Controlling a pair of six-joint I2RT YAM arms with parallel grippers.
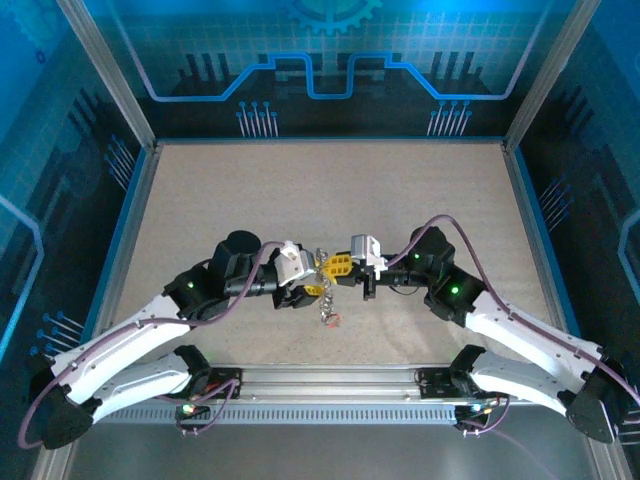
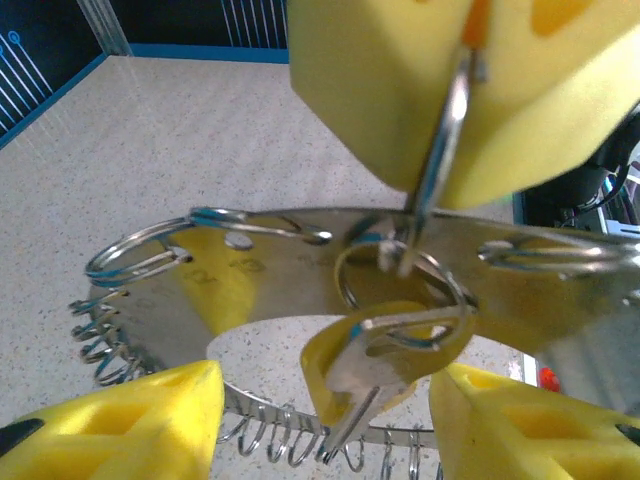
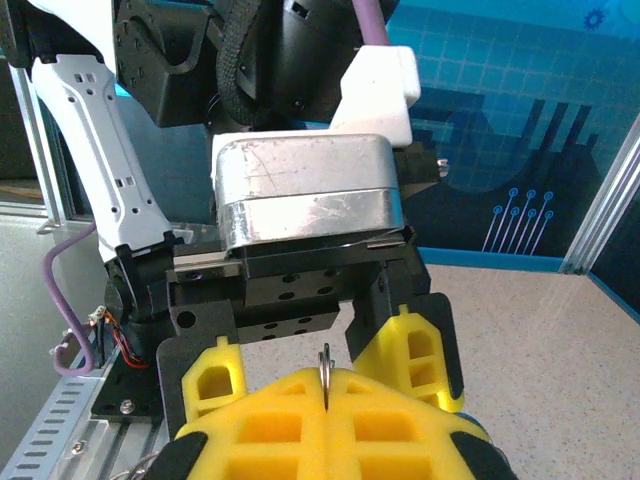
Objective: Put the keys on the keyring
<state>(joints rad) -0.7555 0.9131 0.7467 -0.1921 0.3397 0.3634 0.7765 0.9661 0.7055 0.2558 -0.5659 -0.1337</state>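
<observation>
Aloft, the right gripper (image 3: pixel 325 395) pinched the keyring (image 2: pixel 300 270) by one wire; the left gripper (image 2: pixel 325 420) gaped around the yellow key (image 2: pixel 350 375). A weak pinch could drop everything.

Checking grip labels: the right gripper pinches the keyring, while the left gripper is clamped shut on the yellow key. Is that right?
Not quite. The left gripper is open: in the left wrist view its fingers stand apart, with the yellow key hanging between them. The right gripper does pinch the keyring.
</observation>
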